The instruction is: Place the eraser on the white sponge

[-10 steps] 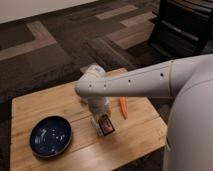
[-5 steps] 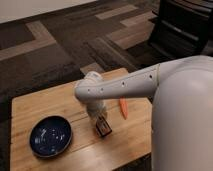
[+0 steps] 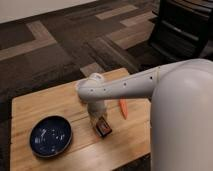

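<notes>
The eraser [image 3: 102,126], a small block with black edges and a red-orange face, is on or just above the wooden table [image 3: 45,102], at its middle front. My gripper [image 3: 97,118] points down from the white arm [image 3: 130,87] and sits right at the eraser's upper left, touching or almost touching it. The white sponge does not show; it may be hidden behind the arm.
A dark blue bowl [image 3: 50,136] stands at the table's front left. A slim orange carrot [image 3: 123,108] lies just right of the gripper, partly under the arm. The arm's large white body [image 3: 182,125] covers the table's right side. Carpet and a dark chair [image 3: 182,27] lie behind.
The arm has swung closer and now covers more of the right side. The gripper and eraser shifted slightly toward the table's front.
</notes>
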`<action>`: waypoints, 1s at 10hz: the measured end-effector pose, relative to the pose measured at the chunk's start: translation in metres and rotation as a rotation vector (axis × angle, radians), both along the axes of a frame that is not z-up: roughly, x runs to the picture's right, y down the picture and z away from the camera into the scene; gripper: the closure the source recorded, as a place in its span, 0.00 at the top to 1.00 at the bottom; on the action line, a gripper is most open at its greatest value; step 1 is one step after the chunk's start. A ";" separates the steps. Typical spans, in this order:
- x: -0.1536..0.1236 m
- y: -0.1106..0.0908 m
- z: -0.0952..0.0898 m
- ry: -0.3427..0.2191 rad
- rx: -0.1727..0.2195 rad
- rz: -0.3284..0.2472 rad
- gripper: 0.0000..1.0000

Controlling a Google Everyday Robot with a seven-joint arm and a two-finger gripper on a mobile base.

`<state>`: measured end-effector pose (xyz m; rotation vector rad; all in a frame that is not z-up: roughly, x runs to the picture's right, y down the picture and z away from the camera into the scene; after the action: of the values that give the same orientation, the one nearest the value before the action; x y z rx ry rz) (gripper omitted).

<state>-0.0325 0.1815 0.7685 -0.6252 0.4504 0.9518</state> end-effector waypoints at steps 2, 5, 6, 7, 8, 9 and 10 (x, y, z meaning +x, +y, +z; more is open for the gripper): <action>-0.001 0.001 0.000 -0.001 -0.003 0.000 0.35; 0.000 0.001 0.000 0.000 -0.002 0.000 0.77; -0.001 0.001 0.000 0.000 -0.002 -0.001 0.80; -0.001 0.001 0.001 0.000 -0.003 -0.002 0.80; 0.001 0.002 0.003 0.000 0.002 -0.007 0.80; 0.001 0.002 0.003 0.001 0.000 -0.005 0.80; 0.001 0.002 0.002 0.001 -0.001 -0.005 0.80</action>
<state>-0.0319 0.1835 0.7710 -0.6249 0.4530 0.9472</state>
